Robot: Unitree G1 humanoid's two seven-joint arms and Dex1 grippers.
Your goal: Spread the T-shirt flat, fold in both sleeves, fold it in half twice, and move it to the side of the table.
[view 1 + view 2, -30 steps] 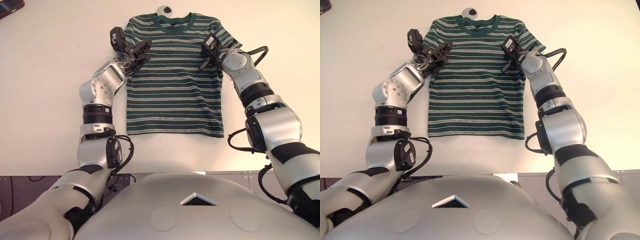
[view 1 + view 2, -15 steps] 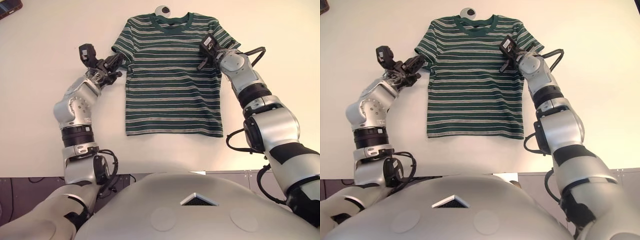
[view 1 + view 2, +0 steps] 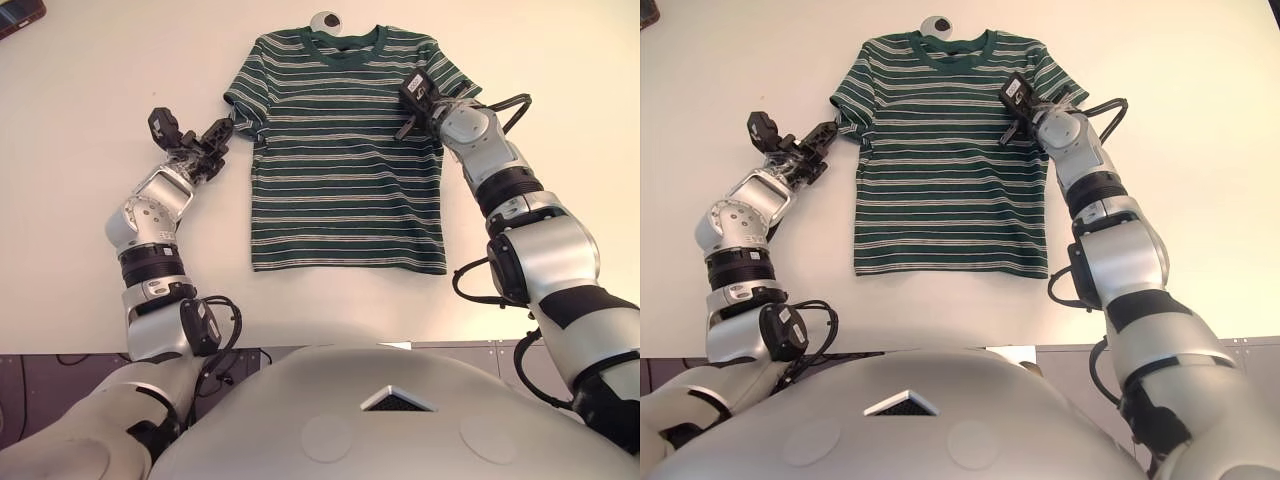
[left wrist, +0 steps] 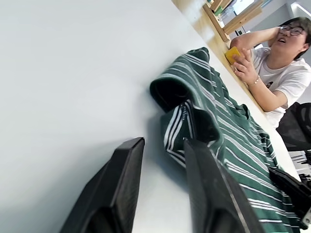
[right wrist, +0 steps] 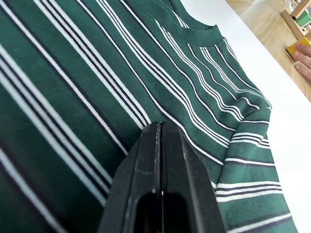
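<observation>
Disc (image 3: 327, 20), small and white, lies beside T-shirt (image 3: 345, 170) collar.

My left arm is folded sharply at the elbow near the table's (image 3: 60, 250) left side, the forearm angling toward the far edge and the wrist turned inward. My left gripper (image 3: 220, 131) sits low over the tabletop, its two fingers (image 4: 121, 179) spread with a clear gap between them. My right arm stretches forward on the right side, only slightly bent. My right gripper (image 3: 403, 128) points down and inward, its fingers (image 5: 146, 160) pressed flat against each other.
</observation>
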